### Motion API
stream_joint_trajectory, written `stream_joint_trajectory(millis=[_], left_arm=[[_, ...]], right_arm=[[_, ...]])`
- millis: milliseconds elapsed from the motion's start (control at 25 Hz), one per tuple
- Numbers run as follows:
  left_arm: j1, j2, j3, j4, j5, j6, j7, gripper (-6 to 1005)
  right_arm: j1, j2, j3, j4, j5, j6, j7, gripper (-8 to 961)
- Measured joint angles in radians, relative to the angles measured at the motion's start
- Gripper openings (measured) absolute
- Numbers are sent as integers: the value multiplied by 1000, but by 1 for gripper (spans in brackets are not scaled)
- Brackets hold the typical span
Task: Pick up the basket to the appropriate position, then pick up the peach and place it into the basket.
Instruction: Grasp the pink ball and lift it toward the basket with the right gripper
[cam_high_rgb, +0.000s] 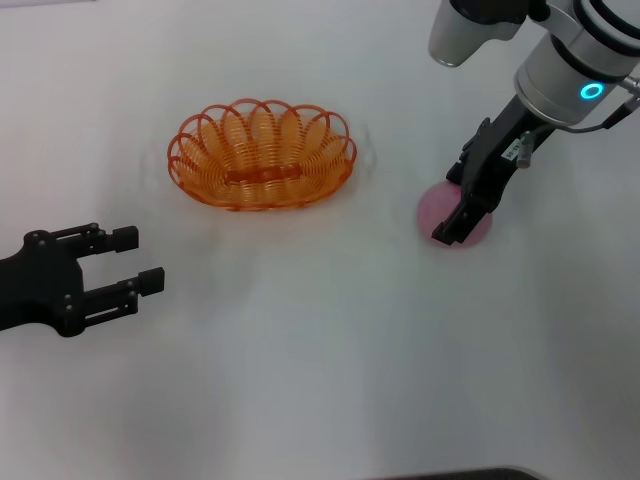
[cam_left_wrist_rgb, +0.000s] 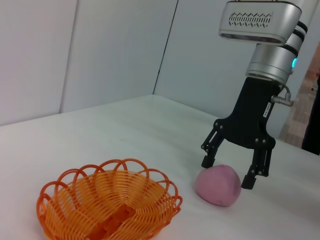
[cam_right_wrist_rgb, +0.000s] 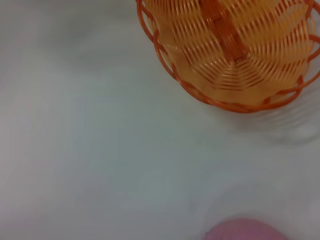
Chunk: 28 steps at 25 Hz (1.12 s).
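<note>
White tabletop (cam_high_rgb: 300, 380) spreads wide and bare around everything. At the left edge the left end effector (cam_high_rgb: 130, 262) sits low with fingers apart, holding nothing; the basket (cam_high_rgb: 262, 153) stands mid-tabletop. Well right of it, the right end effector (cam_left_wrist_rgb: 231, 172) straddles the peach (cam_left_wrist_rgb: 218, 185), fingers spread, not clamped.

The peach (cam_high_rgb: 455, 216) lies on the table (cam_high_rgb: 320, 380), right of the basket (cam_high_rgb: 262, 154).

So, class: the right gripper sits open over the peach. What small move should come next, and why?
Probably lower slightly and close. The right gripper has a finger on either side of the peach, which rests on the table, not yet squeezed. The basket stands empty nearby; the left gripper waits apart.
</note>
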Motion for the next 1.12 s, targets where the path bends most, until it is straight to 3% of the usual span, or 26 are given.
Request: stream_joint_trajectory(millis=[240,680,1120], left_arm=[[-1,0,0,0,1,-1,0,635],[-2,0,0,-1,1,-8,0,636],[-4,0,0,-2,0,-8,-3,637]], right_arm=[[2,-1,-3,0,-2,3,5,941],[2,0,-30,-2,-31,10,23,815],[10,-1,-39,-11,-31,9,25,328]])
